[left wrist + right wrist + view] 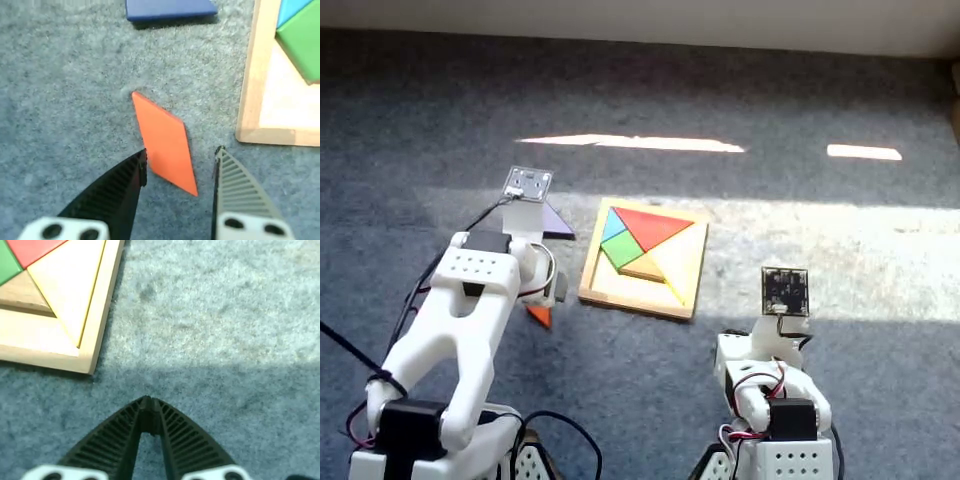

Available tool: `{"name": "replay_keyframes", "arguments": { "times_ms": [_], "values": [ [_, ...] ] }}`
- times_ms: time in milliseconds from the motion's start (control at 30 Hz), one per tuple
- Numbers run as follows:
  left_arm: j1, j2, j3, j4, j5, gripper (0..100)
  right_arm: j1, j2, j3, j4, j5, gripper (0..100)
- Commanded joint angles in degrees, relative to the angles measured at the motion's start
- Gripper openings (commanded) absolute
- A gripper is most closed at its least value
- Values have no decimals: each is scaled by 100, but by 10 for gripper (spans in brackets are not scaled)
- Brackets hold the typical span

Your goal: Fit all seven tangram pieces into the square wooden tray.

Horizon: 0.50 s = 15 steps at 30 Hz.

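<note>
The grey worktop (820,200) carries the square wooden tray (630,303), already part filled with red, blue, green and pale yellow pieces. A dark blue piece (170,9) lies outside it, just beside the left arm. The orange parallelogram (165,150) lies flat on the worktop near the tray's edge. The left gripper (181,151) is the nearer one. It is partly open and holds nothing, its fingers either side of the parallelogram's near end. The piece's long axis runs away from the gripper at a slight slant, so closing would likely pinch its narrow width. The high view hides this straddle behind the arm, with just an orange corner peeking out. The right gripper (150,401) is closed and empty, near a tray corner.
</note>
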<state>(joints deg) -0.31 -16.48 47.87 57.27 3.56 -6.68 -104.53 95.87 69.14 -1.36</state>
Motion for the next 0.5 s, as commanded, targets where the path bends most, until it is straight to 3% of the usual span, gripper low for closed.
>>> {"name": "replay_keyframes", "arguments": {
  "times_ms": [0, 233, 467],
  "values": [
    [127, 382, -207, -79, -62, 214, 66, -66, 716, -119, 18, 5],
    [110, 1587, -1262, 404, -53, 210, 66, -66, 716, -119, 18, 5],
    [-198, 1886, -1543, 580, -26, 203, 66, -66, 716, -119, 18, 5]
  ]
}}
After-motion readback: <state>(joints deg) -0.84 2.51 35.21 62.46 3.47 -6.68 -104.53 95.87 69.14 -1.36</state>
